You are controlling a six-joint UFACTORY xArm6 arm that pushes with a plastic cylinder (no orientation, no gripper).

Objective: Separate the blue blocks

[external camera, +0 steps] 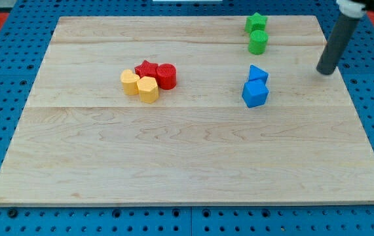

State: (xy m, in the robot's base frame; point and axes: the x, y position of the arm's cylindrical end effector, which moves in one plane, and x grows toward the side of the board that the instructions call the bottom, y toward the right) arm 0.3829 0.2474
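Note:
Two blue blocks touch each other right of the board's centre: a blue wedge-like block (258, 74) above a blue cube (255, 94). My tip (325, 71) rests on the board at the view's right. It is about a hundred pixels right of the blue blocks, level with the upper one, and touches no block.
A green star block (255, 23) and a green cylinder (258, 42) touch near the view's top. Left of centre sit a red star (147, 68), a red cylinder (166, 76) and two yellow blocks (130, 82) (149, 89), clustered. The wooden board (187, 164) lies on a blue pegboard.

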